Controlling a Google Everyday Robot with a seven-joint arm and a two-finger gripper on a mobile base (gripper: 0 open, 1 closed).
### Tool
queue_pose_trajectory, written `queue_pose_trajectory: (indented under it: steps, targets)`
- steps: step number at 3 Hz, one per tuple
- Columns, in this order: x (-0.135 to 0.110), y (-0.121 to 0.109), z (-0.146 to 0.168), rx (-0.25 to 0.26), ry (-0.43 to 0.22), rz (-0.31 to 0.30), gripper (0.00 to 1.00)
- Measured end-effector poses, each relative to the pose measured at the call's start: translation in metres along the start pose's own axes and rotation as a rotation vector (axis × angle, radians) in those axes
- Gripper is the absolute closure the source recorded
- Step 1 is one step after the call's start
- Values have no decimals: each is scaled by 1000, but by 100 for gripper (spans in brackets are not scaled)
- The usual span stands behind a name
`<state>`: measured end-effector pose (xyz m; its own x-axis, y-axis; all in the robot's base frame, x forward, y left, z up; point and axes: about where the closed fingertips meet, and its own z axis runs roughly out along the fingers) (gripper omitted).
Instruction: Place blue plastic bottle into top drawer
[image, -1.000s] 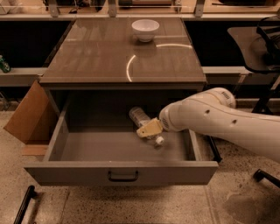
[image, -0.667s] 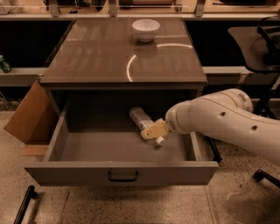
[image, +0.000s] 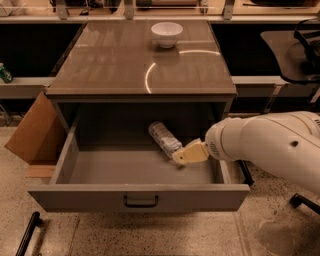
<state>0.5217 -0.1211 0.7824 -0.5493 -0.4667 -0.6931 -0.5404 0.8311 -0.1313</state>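
Brown cabinet top (image: 125, 65) stands over the open top drawer (image: 100, 197). Your gripper (image: 189, 153) sits low inside the drawer, right of centre, at the near end of the blue plastic bottle (image: 163, 137); it is open and does not clamp the bottle. The bottle lies slanted within the drawer walls. Judgement: placement is nearly complete, with only arm withdrawal outstanding.

blue plastic bottle (image: 164, 138) in top drawer (image: 140, 198), claw (image: 179, 158) beside it
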Motion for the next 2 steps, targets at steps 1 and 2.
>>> queue_pose_trajectory:
  steps: [1,2]
  targets:
    - [5,-4,-31,52,-40,-5,0]
    - [5,-4,-31,52,-40,-5,0]
